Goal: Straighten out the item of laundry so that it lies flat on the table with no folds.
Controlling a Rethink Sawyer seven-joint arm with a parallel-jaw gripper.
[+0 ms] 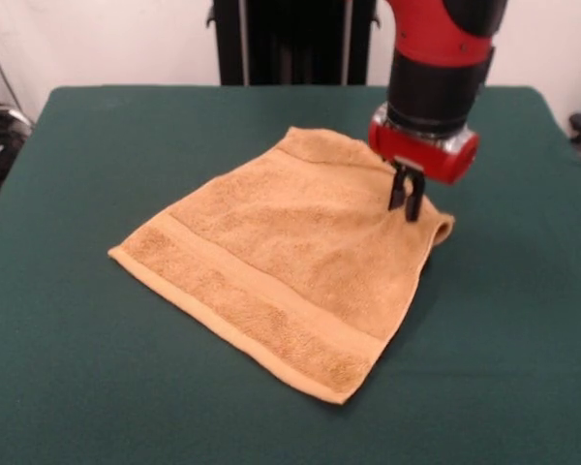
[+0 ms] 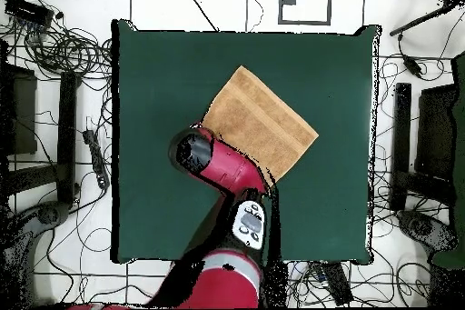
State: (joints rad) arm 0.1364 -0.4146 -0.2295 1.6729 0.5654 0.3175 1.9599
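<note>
The golden-tan towel (image 1: 281, 262) lies spread as a diamond on the green table (image 1: 97, 368), with a woven band along its near edge. Its right corner (image 1: 443, 229) curls up and the right edge stands a little off the table. My gripper (image 1: 407, 205) comes down from the red arm onto the towel just inside that right corner, its two dark fingers close together and pinching the cloth. In the overhead view the towel (image 2: 263, 117) lies mid-table (image 2: 163, 70), and the arm's head (image 2: 195, 152) covers the gripper and the towel's lower left corner.
The robot's black pedestal (image 1: 290, 39) stands at the table's far edge. Cables and stands (image 2: 64, 97) lie on the floor around the table. Green table surface surrounds the towel on every side.
</note>
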